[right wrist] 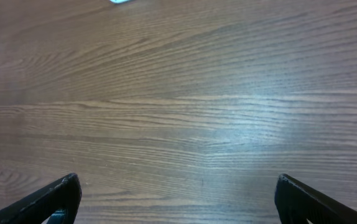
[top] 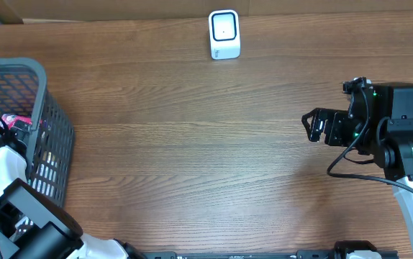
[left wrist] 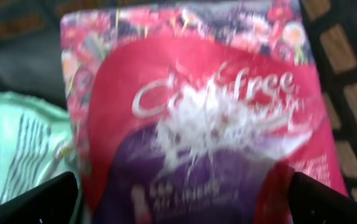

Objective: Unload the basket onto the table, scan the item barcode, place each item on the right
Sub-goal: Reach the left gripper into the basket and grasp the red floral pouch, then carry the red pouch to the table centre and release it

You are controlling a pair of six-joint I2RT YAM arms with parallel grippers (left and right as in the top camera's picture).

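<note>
A pink and purple packet of liners (left wrist: 197, 124) fills the left wrist view, blurred, lying in the basket next to a pale green packet (left wrist: 17, 149). My left gripper (left wrist: 181, 190) is open just above the pink packet, with one dark fingertip (left wrist: 54, 199) at each side of its lower end. No barcode shows on the face I see. From overhead only a pink corner (top: 14, 119) shows inside the basket. The white scanner (top: 224, 34) stands at the table's far edge. My right gripper (top: 312, 126) hangs open over bare wood (right wrist: 178, 186) at the right.
The grey mesh basket (top: 52, 137) stands at the table's left edge, with my left arm reaching down into it. Brown wooden tabletop (top: 192, 144) stretches between basket, scanner and right arm. Basket mesh (left wrist: 346, 93) lies close to the right of the pink packet.
</note>
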